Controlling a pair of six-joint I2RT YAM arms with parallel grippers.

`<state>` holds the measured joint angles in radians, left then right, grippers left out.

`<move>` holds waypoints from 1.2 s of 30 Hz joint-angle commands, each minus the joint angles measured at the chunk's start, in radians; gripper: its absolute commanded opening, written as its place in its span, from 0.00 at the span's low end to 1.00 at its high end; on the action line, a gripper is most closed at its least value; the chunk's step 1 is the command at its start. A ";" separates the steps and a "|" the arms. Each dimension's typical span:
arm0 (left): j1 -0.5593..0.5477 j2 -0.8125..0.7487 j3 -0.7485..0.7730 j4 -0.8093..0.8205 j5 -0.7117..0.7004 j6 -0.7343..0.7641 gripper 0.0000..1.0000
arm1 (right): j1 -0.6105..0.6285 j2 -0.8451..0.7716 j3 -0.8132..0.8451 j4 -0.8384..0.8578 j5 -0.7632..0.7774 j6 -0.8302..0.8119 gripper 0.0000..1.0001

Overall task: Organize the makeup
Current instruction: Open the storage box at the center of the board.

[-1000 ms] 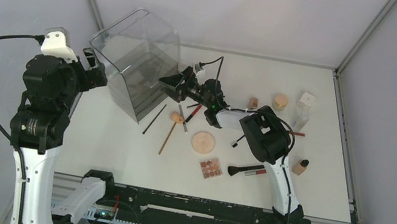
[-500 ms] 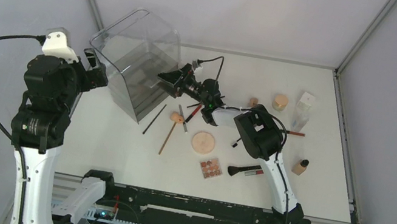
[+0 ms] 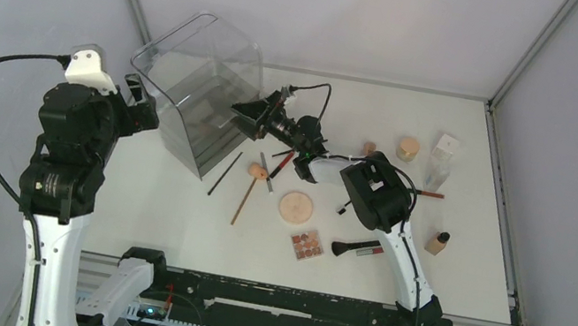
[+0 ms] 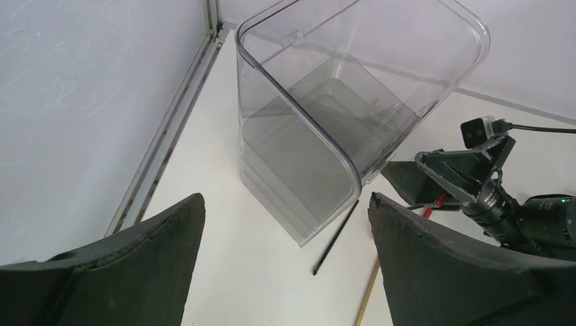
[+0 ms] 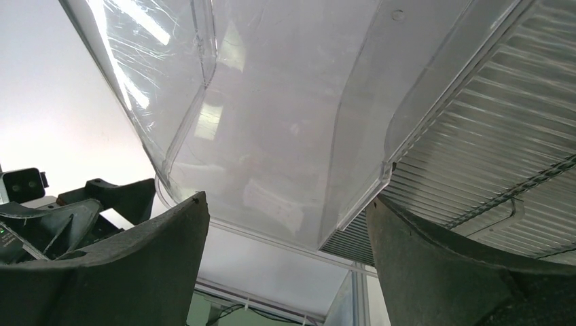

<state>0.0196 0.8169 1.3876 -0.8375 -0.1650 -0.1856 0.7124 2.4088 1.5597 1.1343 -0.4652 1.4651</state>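
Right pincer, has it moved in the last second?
Yes. In the top view the right pincer has edged slightly up, closer to the clear box, while the round peach disc stayed put.

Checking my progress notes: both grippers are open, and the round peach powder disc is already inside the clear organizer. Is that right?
Not quite. The round peach powder disc lies on the table, outside the clear organizer, as the top external view shows. The rest holds: the left gripper and the right gripper are both open.
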 commanded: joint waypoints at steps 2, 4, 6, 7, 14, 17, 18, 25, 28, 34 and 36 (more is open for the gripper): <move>-0.001 -0.015 -0.013 0.036 0.012 -0.002 0.93 | -0.004 -0.074 0.022 0.208 0.000 0.047 0.91; -0.003 -0.017 -0.012 0.034 0.009 0.003 0.93 | -0.004 -0.088 0.010 0.228 -0.002 0.057 0.91; -0.002 -0.021 -0.016 0.035 0.001 0.011 0.93 | -0.004 -0.107 -0.009 0.246 -0.002 0.061 0.91; -0.001 -0.021 -0.017 0.036 -0.002 0.013 0.93 | -0.004 -0.118 -0.025 0.255 -0.001 0.061 0.91; -0.003 -0.039 -0.026 0.048 -0.006 0.040 0.93 | -0.008 -0.173 -0.047 0.298 -0.008 0.076 0.91; -0.002 -0.045 -0.027 0.047 0.007 0.051 0.94 | -0.008 -0.200 -0.054 0.298 -0.017 0.068 0.91; -0.003 -0.048 -0.026 0.048 0.013 0.056 0.94 | -0.008 -0.208 -0.057 0.298 -0.019 0.065 0.91; -0.002 -0.085 -0.055 0.067 0.027 0.125 0.94 | -0.008 -0.274 -0.095 0.297 -0.039 0.034 0.90; -0.002 -0.097 -0.061 0.074 0.021 0.125 0.94 | -0.008 -0.300 -0.099 0.284 -0.045 0.020 0.90; 0.001 -0.052 -0.010 0.003 0.067 0.040 1.00 | -0.007 -0.318 -0.075 0.261 -0.061 0.005 0.90; 0.010 -0.028 0.005 -0.013 0.136 -0.015 1.00 | -0.007 -0.318 -0.064 0.251 -0.065 0.004 0.90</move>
<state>0.0200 0.7372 1.3434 -0.8330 -0.1322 -0.1150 0.7025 2.1494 1.4578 1.3319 -0.5228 1.4876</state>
